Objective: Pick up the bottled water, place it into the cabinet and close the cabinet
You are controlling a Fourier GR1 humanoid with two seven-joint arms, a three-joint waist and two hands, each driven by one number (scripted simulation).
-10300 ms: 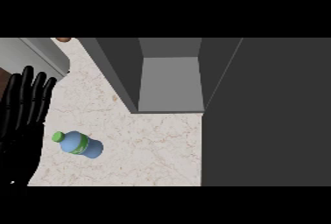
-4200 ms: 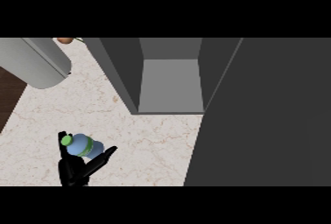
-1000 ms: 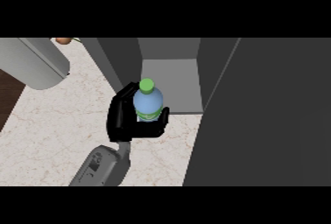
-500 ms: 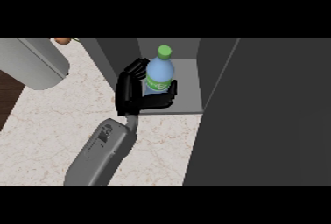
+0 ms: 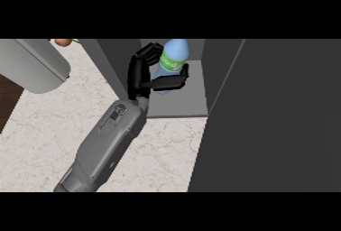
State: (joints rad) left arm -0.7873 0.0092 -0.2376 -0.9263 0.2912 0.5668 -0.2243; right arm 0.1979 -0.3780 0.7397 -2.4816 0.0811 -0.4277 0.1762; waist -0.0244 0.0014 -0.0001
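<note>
The bottled water (image 5: 172, 58), blue with a green label, is held tilted to the right inside the open grey cabinet (image 5: 181, 103), near its back. My left hand (image 5: 138, 74) is shut on it, with the palm at the bottle's left and the fingers curled round its lower half. The bottle's cap is cut off by the view's upper edge. I cannot tell whether the bottle's base touches the shelf. My forearm (image 5: 106, 140) runs from the lower left up to the cabinet's opening.
The cabinet's dark door (image 5: 279, 117) stands open and fills the right side. A grey object stands at the upper left, beside a small orange item (image 5: 61, 42). The marble counter (image 5: 40, 135) lies left of the cabinet.
My left hand picked the bottle up off the counter and has carried it further back into the cabinet. The left hand left its spot at the left edge.
</note>
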